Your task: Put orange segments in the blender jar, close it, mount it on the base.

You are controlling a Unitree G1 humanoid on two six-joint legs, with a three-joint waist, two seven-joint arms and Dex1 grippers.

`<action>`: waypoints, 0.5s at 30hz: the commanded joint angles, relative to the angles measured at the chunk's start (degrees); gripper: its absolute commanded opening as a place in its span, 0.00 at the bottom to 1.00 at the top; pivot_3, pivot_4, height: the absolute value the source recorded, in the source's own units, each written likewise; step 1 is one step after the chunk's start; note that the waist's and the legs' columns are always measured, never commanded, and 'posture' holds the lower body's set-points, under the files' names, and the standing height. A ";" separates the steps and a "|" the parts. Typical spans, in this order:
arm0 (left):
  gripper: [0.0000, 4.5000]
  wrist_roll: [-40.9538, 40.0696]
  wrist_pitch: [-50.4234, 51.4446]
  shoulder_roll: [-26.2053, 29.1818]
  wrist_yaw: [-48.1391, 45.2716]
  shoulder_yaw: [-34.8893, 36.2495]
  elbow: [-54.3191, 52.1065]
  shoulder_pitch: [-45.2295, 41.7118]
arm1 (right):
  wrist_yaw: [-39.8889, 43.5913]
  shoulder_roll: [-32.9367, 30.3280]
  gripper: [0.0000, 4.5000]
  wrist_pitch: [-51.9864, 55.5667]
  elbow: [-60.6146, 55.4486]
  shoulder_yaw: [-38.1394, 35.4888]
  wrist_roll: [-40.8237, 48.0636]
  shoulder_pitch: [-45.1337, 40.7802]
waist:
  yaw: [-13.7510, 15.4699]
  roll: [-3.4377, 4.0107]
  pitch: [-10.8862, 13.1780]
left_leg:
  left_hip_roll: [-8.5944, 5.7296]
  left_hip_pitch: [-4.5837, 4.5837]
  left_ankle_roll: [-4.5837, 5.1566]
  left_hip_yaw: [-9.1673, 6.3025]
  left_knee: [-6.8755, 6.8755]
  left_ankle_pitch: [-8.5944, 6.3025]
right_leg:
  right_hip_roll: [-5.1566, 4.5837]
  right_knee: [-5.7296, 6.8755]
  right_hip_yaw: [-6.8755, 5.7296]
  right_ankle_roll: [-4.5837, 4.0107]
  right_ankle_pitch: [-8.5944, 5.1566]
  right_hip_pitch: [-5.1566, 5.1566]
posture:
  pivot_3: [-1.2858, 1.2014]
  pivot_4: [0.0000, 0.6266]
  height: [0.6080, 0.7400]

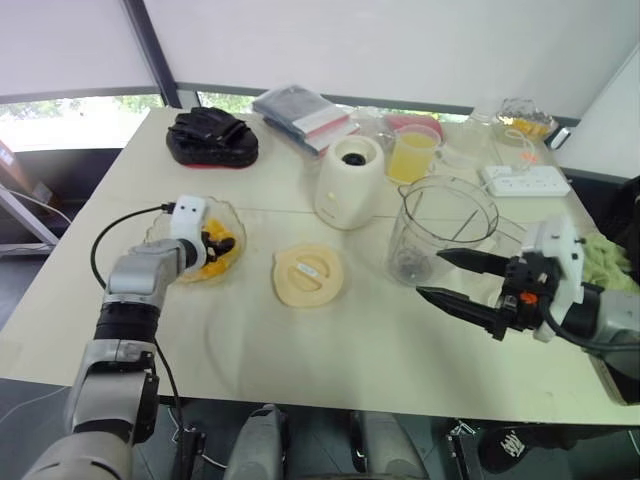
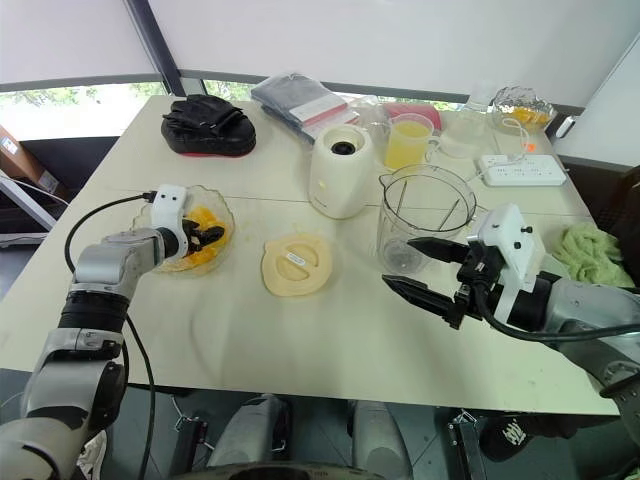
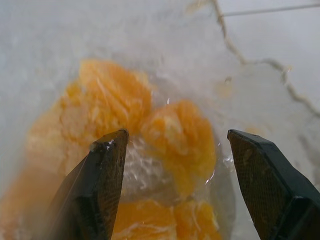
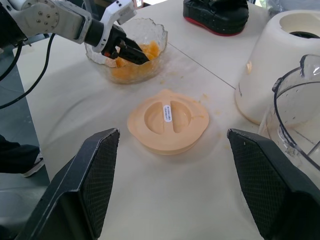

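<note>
Left claw [image 3: 175,137] is spread wide over orange segments [image 3: 115,100] in the bowl [image 1: 238,216]; right claw [image 1: 430,273] likewise parted (empty). Hazard: wet, soft segments may slip or crush on closure.

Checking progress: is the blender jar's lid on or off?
Off. The lid lies flat on the table beside the open-topped blender jar.

Nothing legible — the sticker [image 4: 167,113] on the lid [image 4: 150,132] is unreadable.
</note>
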 commanded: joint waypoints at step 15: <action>0.73 2.03 -7.86 -3.42 -1.92 0.21 13.13 -8.05 | -2.94 0.02 0.80 -1.02 -3.82 -4.12 1.41 2.24 | 0.17 -0.02 -0.01 | -0.02 -0.02 0.00 -0.01 0.01 0.00 | -0.04 0.00 -0.01 0.01 0.00 0.00 | 0.52 0.24 1.00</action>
